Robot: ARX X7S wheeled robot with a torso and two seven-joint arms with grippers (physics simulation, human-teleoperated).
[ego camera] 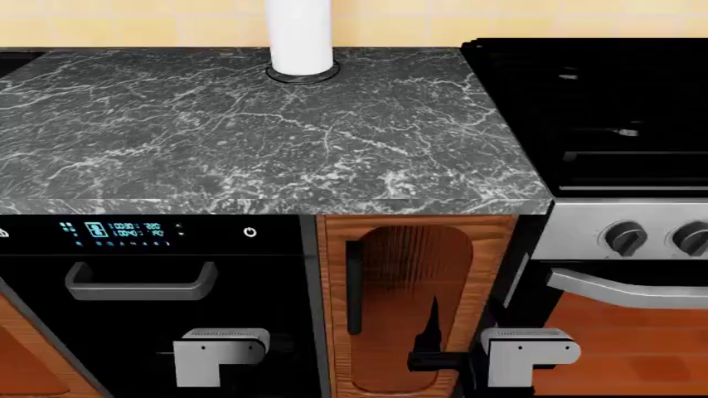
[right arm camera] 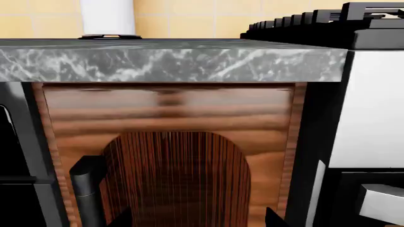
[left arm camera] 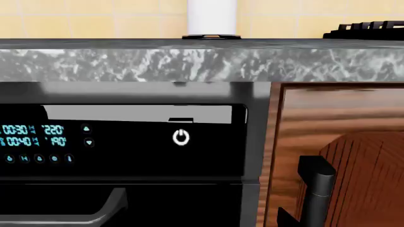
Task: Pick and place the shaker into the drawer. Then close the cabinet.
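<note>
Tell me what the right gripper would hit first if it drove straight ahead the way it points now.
Most likely the narrow brown wood door with the ribbed arched panel, which fills the right wrist view dead ahead below the grey marbled countertop. The door's black bar handle sits off to one side. Distance is unclear.

Yellow tiled wall (ego camera: 133,25) backs a dark marble counter (ego camera: 221,124) beside a black stove (ego camera: 598,108).

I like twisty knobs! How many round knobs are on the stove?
2 show in the head view, side by side on the stove's silver front panel: one knob nearer the wooden door, one at the picture's edge. More may be cut off.
</note>
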